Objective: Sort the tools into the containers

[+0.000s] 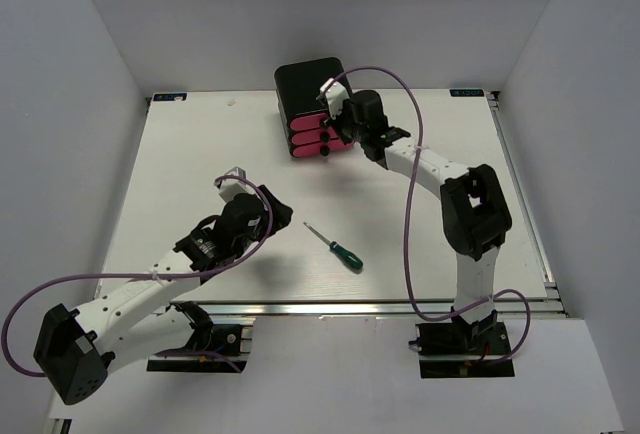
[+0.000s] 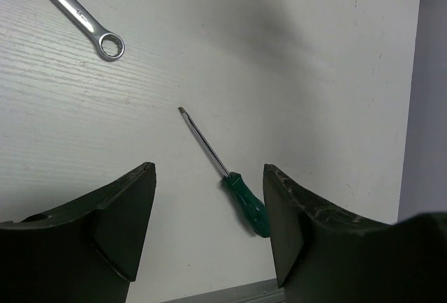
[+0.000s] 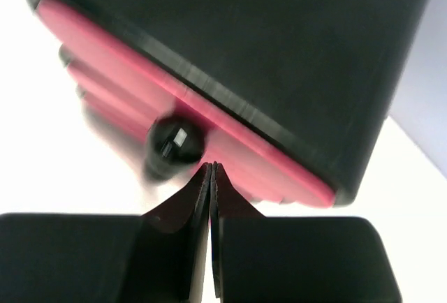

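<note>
green-handled thin screwdriver [image 2: 225, 174] lies loose on the white table [image 1: 200, 154] below the wide-open, empty left gripper [image 2: 209, 168]; the right gripper [image 3: 211, 169], pinched shut on nothing beside the dark round knob [image 3: 174, 142] of a pink drawer [image 3: 272, 160], likely must part to pull it

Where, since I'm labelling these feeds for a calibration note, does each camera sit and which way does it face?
Top external: above and behind, looking down at the table; left arm and right arm show.
Left wrist: on the left arm, looking down at the screwdriver and wrench; the open left gripper shows.
Right wrist: on the right arm, facing the chest; the shut right gripper shows.
Shared: top and left wrist both show the screwdriver.
</note>
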`<state>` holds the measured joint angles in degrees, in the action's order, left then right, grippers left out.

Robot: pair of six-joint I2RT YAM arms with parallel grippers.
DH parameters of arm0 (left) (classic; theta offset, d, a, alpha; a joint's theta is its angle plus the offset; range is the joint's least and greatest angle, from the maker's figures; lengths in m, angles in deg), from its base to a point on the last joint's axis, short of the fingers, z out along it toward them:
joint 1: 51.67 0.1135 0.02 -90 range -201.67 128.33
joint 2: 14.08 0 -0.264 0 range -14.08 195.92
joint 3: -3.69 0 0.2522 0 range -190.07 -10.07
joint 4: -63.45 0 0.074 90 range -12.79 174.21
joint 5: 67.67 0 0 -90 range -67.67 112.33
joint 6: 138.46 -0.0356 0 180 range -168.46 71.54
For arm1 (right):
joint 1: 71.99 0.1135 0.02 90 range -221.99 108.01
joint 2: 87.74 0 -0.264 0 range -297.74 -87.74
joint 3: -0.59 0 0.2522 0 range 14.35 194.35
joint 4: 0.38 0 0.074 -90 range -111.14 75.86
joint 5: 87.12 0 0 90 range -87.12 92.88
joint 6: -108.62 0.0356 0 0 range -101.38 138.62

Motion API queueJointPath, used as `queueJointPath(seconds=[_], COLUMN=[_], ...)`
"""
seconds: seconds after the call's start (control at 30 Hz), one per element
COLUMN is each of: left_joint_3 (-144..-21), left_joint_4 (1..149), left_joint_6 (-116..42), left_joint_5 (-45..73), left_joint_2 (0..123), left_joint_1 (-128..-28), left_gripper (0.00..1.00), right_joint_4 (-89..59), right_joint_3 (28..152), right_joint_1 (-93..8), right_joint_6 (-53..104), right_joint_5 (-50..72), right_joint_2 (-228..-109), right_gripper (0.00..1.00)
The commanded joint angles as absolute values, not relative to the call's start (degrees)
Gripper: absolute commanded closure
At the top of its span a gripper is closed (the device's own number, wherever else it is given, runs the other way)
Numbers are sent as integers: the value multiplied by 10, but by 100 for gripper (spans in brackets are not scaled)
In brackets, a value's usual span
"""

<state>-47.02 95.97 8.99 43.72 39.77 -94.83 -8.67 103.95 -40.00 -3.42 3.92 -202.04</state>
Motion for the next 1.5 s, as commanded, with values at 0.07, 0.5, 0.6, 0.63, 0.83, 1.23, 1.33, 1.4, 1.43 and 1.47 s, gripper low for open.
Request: queueJointPath(seconds=[0.07,0.5,0.6,0.63,0.83,1.23,1.33,1.4,1.43,1.47], left_joint_3=[-475,-479,-480,-479,-470,-477,-475,-474,-473,-473], left_joint_4=[946,941,944,946,950,947,947,948,949,948], left_joint_6=[86,83,84,85,90,83,84,85,85,85], left_joint_5=[432,432,433,433,437,434,435,436,437,438], left_joint_2=[402,411,409,408,395,412,409,407,405,404], left_joint_1=[-945,-944,-944,-944,-944,-944,-943,-944,-944,-944], left_gripper=[28,28,28,28,28,28,28,28,28,28], right_joint_4=[-59,-76,-76,-73,-32,-3,-24,-39,-44,-44], right_joint_3=[970,1006,1042,1046,1055,1062,1060,1052,1031,1018], right_joint_1=[-406,-440,-440,-440,-439,-440,-441,-443,-444,-443], right_joint_6=[30,123,128,129,133,129,132,138,140,141], right_joint_5=[69,103,104,104,85,82,103,131,138,144], right_joint_2=[-1932,-1999,-2026,-2029,-2037,-2038,-2029,-2020,-2009,-2002], right_gripper=[94,100,100,100,100,99,100,100,100,98])
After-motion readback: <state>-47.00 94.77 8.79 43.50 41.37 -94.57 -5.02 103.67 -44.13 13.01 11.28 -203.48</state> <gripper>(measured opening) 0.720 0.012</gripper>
